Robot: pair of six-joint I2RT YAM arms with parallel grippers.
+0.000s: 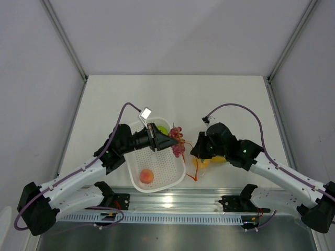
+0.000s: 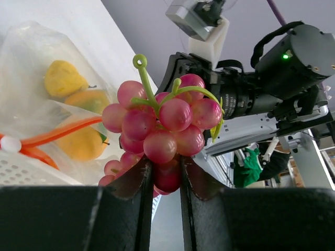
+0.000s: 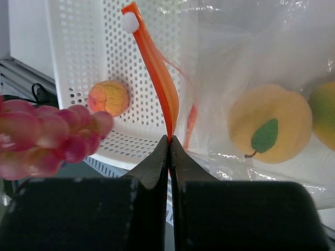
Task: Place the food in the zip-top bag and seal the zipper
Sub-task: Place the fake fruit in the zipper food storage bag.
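Observation:
My left gripper (image 2: 166, 170) is shut on the bottom of the bunch of dark red grapes (image 2: 162, 128), held in the air over the right rim of the white basket (image 1: 157, 162). The grapes (image 1: 178, 142) hang close to the clear zip-top bag (image 2: 31, 52), which holds a yellow pear (image 2: 63, 78), an orange (image 2: 86, 99) and a mango (image 2: 84, 144). My right gripper (image 3: 170, 142) is shut on the bag's red-orange zipper (image 3: 157, 68), holding the strip upright; its white slider (image 3: 130, 22) sits at the far end. A peach (image 3: 108, 98) lies in the basket.
The basket also holds a green apple (image 1: 164, 129) at its far edge. The right arm (image 2: 277, 68) is close to the right of the grapes. An aluminium rail (image 1: 172, 201) runs along the near table edge by the arm bases.

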